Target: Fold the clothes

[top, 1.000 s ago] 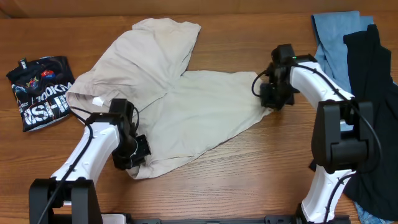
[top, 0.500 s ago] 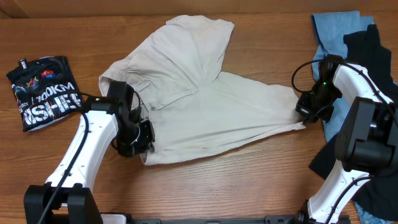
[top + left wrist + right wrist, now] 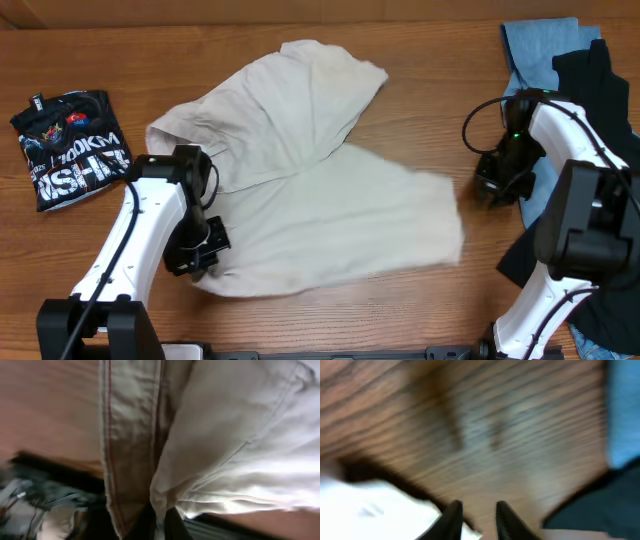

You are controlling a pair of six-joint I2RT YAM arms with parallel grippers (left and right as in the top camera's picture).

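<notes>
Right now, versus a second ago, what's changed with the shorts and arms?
The right tool pulled the beige shorts rightward, then let go of the leg, which fell back leftward. The left tool stays shut on the opposite edge. The printed black shirt and the right-hand pile stayed put.

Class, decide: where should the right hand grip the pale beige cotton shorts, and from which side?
Probably grip the pale beige cotton shorts at the leg hem nearest the right hand, approaching from the right: that edge lies flat and free.
</notes>
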